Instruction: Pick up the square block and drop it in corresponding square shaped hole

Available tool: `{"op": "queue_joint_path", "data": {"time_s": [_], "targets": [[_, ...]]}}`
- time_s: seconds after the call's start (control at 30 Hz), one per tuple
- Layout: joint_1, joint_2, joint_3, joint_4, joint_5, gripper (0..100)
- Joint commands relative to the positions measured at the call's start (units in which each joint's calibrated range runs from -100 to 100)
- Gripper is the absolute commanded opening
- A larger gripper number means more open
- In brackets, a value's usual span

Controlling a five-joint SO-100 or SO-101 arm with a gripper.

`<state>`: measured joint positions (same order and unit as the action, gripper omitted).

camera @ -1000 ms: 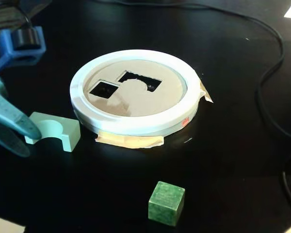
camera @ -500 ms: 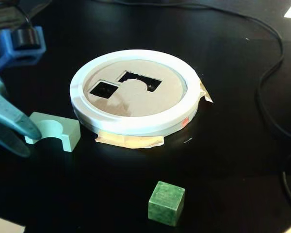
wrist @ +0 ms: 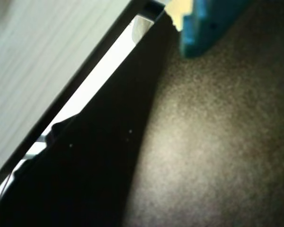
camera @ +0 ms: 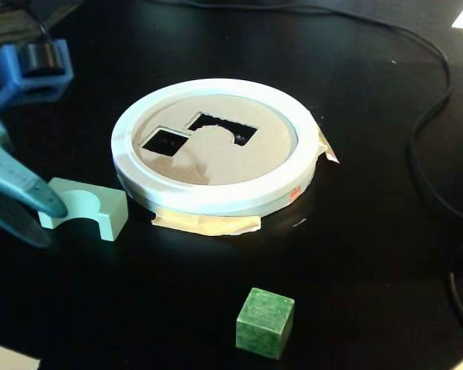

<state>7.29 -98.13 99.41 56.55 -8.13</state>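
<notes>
Square block upright, corner toward camera, apart from square shaped hole; claw parted, empty.

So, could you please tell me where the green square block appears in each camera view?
Fixed view: the square block sits on the black table near the bottom edge, below the white ring.
Wrist view: not in it; only dark surface, a pale wood-grained surface at the left and a blue part at the top.
Shared landmark: the black tabletop; nothing more distinctive is recognisable in both.

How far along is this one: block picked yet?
Nothing done yet. The square block sits untouched on the black table, in front of the disc in the fixed view. The hand is at the left edge, empty, near the arch block. Grasp, carry and drop into the square hole remain.
</notes>
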Motion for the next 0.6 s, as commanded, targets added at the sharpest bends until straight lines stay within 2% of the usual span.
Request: {"op": "queue_joint_path", "data": {"time_s": [0.0,0.47,0.57], "targets": [[-1.1,-1.2,-0.6,-2.0,0.2,91],[-1.2,0.5,-14.8,-1.3,0.2,91],[-1.2,6.1,-20.8,-2.1,0.2,91]]}}
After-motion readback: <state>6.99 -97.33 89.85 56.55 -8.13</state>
